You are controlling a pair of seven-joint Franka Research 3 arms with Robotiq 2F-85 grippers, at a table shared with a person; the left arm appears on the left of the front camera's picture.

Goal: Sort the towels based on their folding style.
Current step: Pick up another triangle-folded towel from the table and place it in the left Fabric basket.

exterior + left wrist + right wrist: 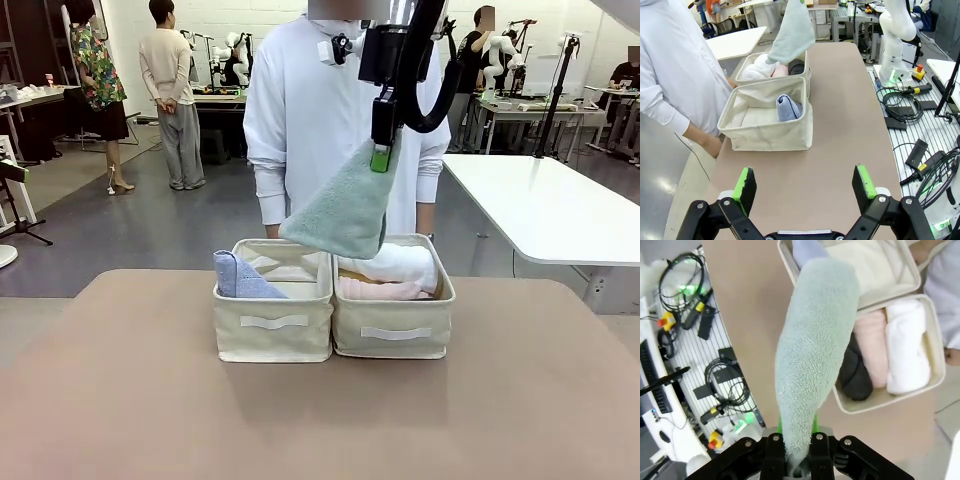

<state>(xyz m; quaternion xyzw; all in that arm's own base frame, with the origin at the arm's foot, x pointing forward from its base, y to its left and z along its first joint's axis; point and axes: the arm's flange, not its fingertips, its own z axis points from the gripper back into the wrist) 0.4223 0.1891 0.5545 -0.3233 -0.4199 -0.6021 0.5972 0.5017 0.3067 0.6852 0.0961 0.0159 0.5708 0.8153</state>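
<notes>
Brown bench (120, 400) top lies nearest, and past it two beige bins stand side by side, touching: the left bin (273, 322) and the right bin (393, 330). Above them the right gripper (380, 157) is pressed together on the narrow tip of the sage-green towel (345, 210). This cone hangs point up and wide end down, its long axis steep but slanting down toward the left, with the broad lower edge just above the rims where the bins meet.

In the left bin the lavender-blue towel (238, 277) stands against the left wall, its top above the rim. In the right bin the white towel (400, 265) lies farthest and the pink towel (380, 290) beside it, both with long axes running left to right; the dark grey towel (855, 375) lies alongside the pink one.

Over the bench's left part, the left gripper (804, 177) is spread wide with nothing between its fingers. A person (320, 120) stands at the far edge.
</notes>
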